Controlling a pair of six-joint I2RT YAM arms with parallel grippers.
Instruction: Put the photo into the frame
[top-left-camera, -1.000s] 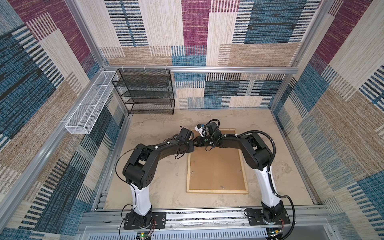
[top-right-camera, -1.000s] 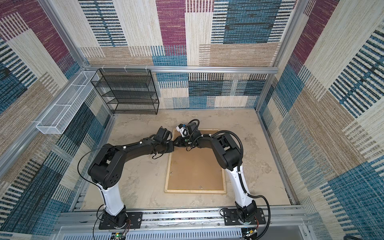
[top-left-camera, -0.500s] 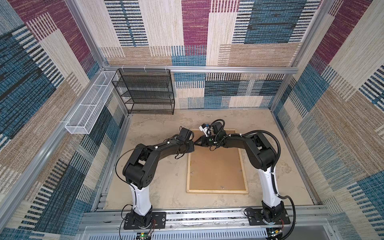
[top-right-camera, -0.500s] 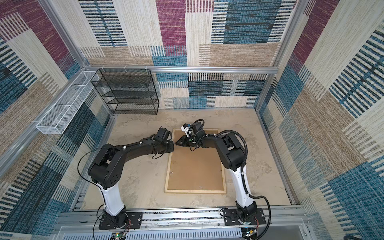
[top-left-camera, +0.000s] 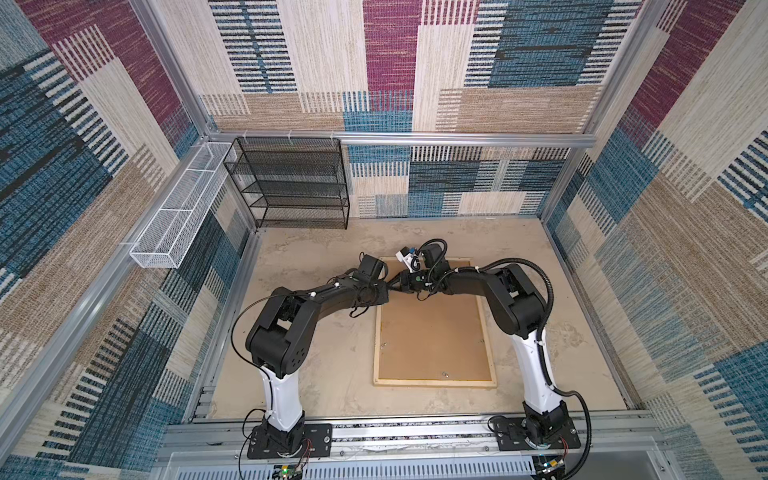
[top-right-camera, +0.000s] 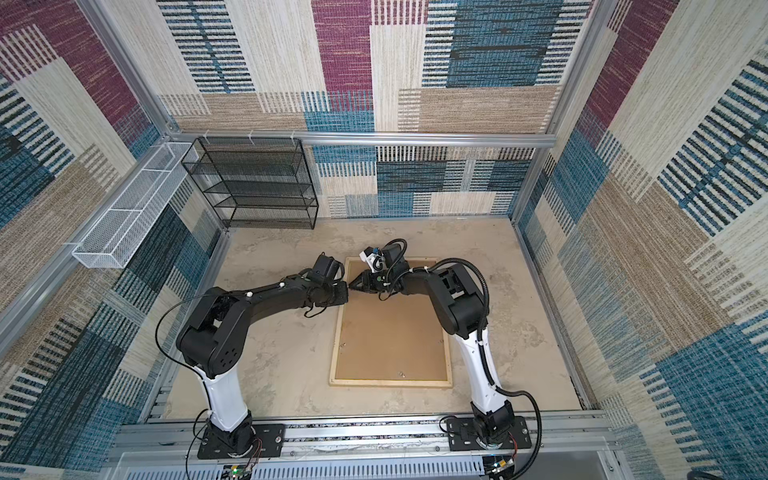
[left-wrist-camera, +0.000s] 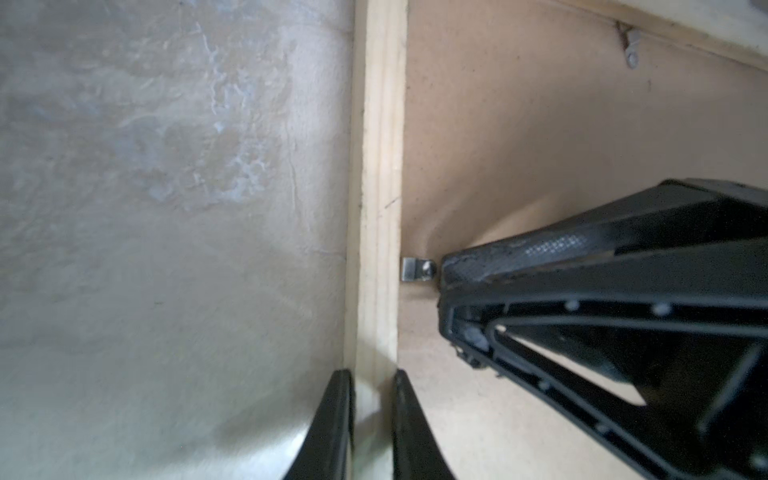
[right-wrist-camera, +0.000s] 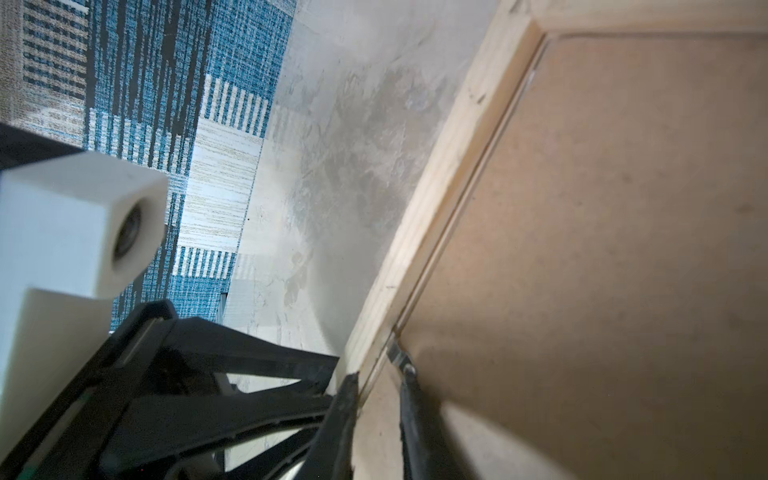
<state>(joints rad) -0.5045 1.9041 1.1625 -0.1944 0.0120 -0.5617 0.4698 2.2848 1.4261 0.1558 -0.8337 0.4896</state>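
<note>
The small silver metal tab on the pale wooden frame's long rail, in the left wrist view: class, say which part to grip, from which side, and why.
Probably its free rounded end: the small silver metal tab lies flat on the brown backing board, rooted at the pale wooden frame. Come from the board side, from above, one fingertip hooking under that end.
</note>
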